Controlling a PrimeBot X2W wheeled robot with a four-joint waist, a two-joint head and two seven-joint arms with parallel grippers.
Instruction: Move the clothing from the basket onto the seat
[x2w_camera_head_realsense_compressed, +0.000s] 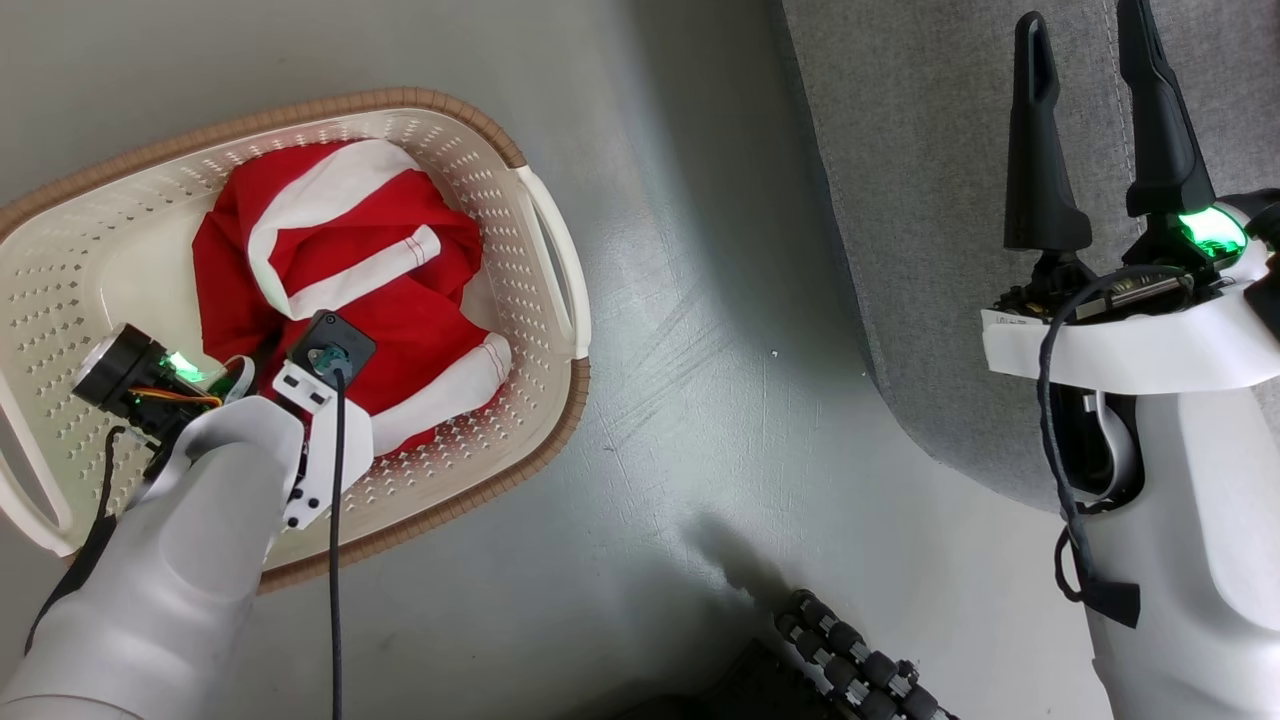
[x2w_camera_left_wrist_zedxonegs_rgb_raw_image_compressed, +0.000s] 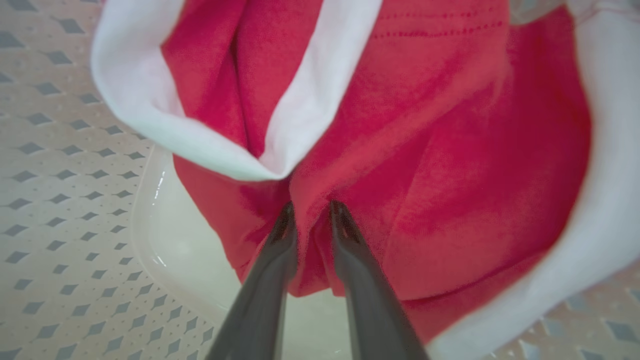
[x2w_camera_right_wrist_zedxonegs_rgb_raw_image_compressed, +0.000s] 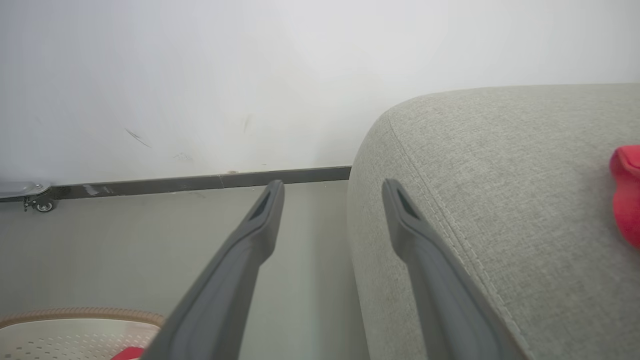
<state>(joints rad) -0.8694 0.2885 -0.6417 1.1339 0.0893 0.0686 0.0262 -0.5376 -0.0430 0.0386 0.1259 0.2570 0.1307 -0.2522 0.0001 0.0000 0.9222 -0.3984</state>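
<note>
Down inside the basket (x2w_camera_head_realsense_compressed: 400, 100), the left gripper (x2w_camera_left_wrist_zedxonegs_rgb_raw_image_compressed: 312, 207) has its jaws squeezed on a fold of the clothing (x2w_camera_head_realsense_compressed: 340, 260). The red cloth with white bands lies in a heap on the basket's bottom, and it is not lifted yet. So the step looks like the grab. Next, I think the arm must go straight up, high enough for the hanging cloth to pass over the basket's wall, and then swing across to the seat (x2w_camera_head_realsense_compressed: 900, 250). The hold is on a small fold, so it could slip.

A strip of grey floor (x2w_camera_head_realsense_compressed: 700, 350) lies between basket and seat, and I see nothing standing on that path. The right gripper (x2w_camera_head_realsense_compressed: 1083, 15) hangs over the seat's edge with its jaws wide apart and nothing in them. It might get in the way there. Farther along the seat lies a red thing (x2w_camera_right_wrist_zedxonegs_rgb_raw_image_compressed: 625, 195), maybe more clothing. Behind it all is a white wall (x2w_camera_right_wrist_zedxonegs_rgb_raw_image_compressed: 250, 75).
</note>
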